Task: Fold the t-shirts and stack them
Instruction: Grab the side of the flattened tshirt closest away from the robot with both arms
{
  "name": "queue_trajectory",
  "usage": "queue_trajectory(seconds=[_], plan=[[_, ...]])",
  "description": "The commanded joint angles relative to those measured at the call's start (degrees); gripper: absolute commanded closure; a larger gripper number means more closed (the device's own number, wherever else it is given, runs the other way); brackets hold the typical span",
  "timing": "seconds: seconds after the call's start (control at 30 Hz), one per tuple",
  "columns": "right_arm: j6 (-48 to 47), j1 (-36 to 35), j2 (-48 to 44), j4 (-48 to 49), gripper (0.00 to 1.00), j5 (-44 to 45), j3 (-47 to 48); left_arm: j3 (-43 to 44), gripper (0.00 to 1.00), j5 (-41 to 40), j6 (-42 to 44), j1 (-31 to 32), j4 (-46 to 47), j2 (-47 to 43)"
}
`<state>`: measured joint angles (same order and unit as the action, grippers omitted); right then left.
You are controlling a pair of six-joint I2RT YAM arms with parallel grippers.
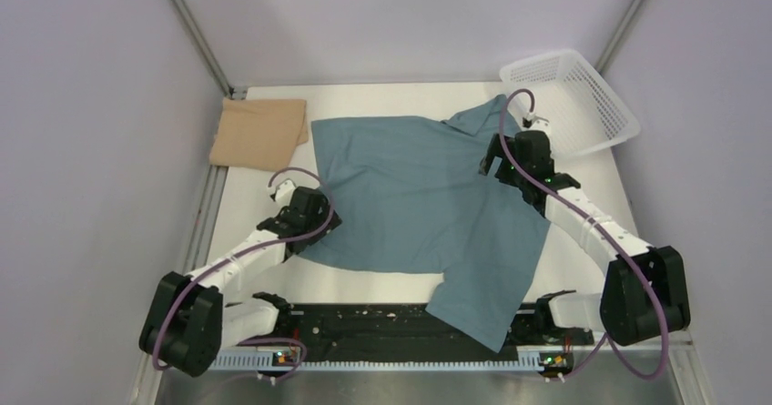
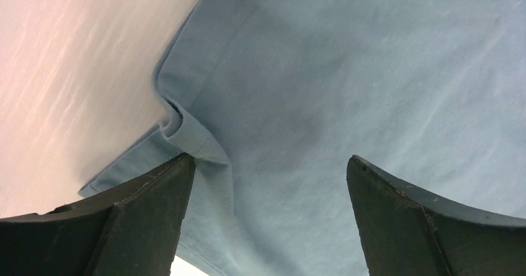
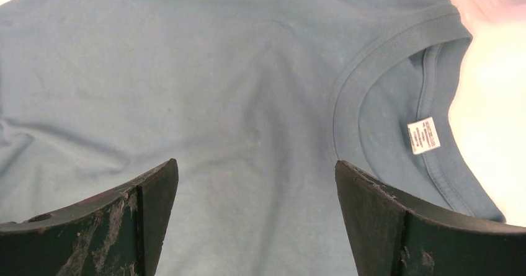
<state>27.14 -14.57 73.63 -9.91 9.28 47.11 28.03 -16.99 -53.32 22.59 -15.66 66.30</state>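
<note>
The teal-blue t-shirt [image 1: 428,196] lies spread over the middle of the table, one sleeve hanging over the near edge. The tan-beige t-shirt [image 1: 259,132] lies folded at the far left corner. My left gripper [image 1: 314,212] is open above the teal shirt's left hem; the left wrist view shows a small fold in the hem [image 2: 186,130] by my left finger, with my gripper [image 2: 270,164] holding nothing. My right gripper [image 1: 514,155] is open above the shirt near its collar; the right wrist view shows the collar and white neck label [image 3: 423,135], my gripper [image 3: 255,167] empty.
A white mesh basket [image 1: 573,100] stands tilted at the far right corner. A black strip [image 1: 382,328] runs along the near edge under the hanging sleeve. Grey walls close in the table on the left, the right and the far side.
</note>
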Motion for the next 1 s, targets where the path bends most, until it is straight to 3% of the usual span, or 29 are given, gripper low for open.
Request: queue_trajectory(seconds=[0.0,0.13,0.27,0.47,0.7,0.83,0.93,0.97], plan=[[0.52,0.0,-3.01,0.25,0.05,1.21,-0.79,0.25,0.03,-1.17,-4.74,0.03,-13.64,-5.19],[0.31,-0.06,-3.04,0.27,0.05,1.28,-0.79,-0.01,0.01,-8.2,-12.38,0.0,-26.57,-13.82],[0.06,-0.19,-3.2,0.4,0.05,1.43,-0.75,-2.54,0.01,-13.99,-19.49,-0.04,-33.22,-20.86],[-0.15,-0.19,-4.14,0.64,0.05,1.41,-0.77,-4.93,0.05,-9.61,-20.37,-0.02,-33.46,-23.02],[-0.14,-0.16,-5.13,1.11,0.05,2.37,-1.37,-3.61,0.28,-4.15,-18.14,-0.02,-27.39,-14.86],[-0.47,-0.17,-5.47,1.0,0.05,2.88,-1.41,-6.11,0.32,-1.11,-15.7,0.0,-15.06,-8.3],[-0.64,-0.19,-5.93,0.79,0.05,3.39,-1.48,-4.34,0.56,-2.04,-14.77,0.0,-13.13,-2.49],[-0.57,-0.13,-6.18,0.82,0.05,3.42,-1.54,-3.4,0.73,-2.07,-14.19,-0.01,-13.12,-1.29]])
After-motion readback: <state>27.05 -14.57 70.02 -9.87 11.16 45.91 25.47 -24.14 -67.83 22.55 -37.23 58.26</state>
